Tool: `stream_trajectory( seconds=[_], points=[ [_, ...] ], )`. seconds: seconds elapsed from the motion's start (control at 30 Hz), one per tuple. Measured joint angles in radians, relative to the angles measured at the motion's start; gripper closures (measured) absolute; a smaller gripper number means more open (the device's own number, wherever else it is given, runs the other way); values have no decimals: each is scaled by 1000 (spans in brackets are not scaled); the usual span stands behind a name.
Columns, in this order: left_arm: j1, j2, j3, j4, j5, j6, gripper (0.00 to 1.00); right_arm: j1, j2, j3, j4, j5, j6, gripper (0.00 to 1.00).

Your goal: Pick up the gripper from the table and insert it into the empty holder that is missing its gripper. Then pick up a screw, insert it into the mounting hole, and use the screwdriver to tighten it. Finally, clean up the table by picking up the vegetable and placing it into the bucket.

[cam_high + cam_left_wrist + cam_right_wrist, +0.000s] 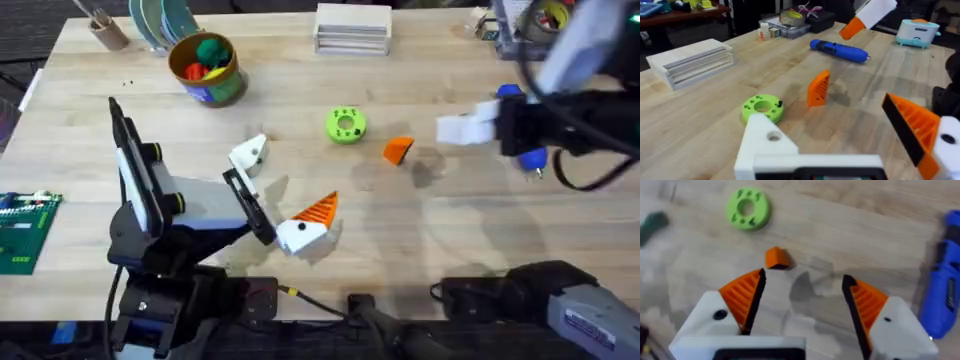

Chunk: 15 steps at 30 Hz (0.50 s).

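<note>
Orange tip (776, 258) lies on the table, just beyond the open right hand (802, 297).

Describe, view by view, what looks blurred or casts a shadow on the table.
Overhead: the right arm's gripper smears with motion; the orange tip stays crisp. Left wrist: the empty holder is soft-edged. Right wrist: the screwdriver blurs; a faint shadow lies between the open fingers.

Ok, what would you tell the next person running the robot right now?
Left end effector: open, holding nothing; its empty holder has no tip.
Right end effector: open, above the orange tip, which lies on the table.
Screwdriver: lying on the table. Bucket: far left.
Done: tip not fitted yet.
Left: fit tip, screw it in, tidy up.
</note>
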Motion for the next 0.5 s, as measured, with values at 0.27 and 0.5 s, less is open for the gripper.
stream_trajectory(
  seconds=[0.27,0.5],
  points=[
    [0,0,0,0,0,0,8,258,220,98,-34,139,-87,11],
    [0,0,0,0,0,0,8,285,375,98,-24,206,-104,17]
  ],
)
